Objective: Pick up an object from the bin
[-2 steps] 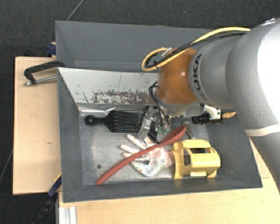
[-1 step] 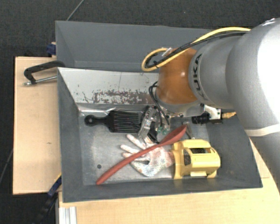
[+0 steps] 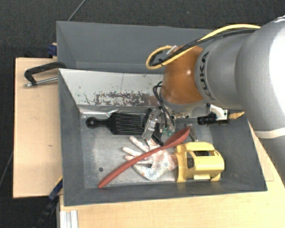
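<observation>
Bright, even light, perhaps from above; glare whitens the bin wall (rear one), shadow pools under the arm.

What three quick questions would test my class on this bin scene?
1. True or false: the yellow boxy thing lies at the bin's left side in the camera view.
2. The long red strip lies across: A) a pale glove-like thing; B) a blue cup; C) the bin's rim.
3. Fill in: the hand is beside the bristle end of the black ____.
Key: 1 false; 2 A; 3 hairbrush.
</observation>
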`<state>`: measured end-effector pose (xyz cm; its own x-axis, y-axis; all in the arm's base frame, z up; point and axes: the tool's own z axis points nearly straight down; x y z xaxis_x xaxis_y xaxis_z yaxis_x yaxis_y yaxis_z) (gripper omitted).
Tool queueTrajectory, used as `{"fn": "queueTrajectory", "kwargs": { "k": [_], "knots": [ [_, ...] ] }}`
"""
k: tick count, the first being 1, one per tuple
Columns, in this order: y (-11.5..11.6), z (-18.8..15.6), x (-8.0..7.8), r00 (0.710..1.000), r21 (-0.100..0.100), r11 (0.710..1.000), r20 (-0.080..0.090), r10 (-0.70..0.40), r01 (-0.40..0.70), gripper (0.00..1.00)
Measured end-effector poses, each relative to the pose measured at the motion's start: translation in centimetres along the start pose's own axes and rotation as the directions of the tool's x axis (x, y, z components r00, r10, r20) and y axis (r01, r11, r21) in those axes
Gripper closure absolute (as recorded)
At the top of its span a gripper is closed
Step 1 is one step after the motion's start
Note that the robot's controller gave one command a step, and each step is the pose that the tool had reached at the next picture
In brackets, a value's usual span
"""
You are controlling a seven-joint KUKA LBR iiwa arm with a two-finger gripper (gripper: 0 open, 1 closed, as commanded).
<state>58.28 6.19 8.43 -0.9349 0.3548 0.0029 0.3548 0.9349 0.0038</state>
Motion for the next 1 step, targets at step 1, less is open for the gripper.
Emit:
{"fn": "queueTrajectory", "kwargs": {
  "k": [1],
  "knots": [
    [0.18, -2.58, -0.25, 1.000, -0.005, 1.000, 0.009, -0.001, 0.001, 1.00]
  ]
}}
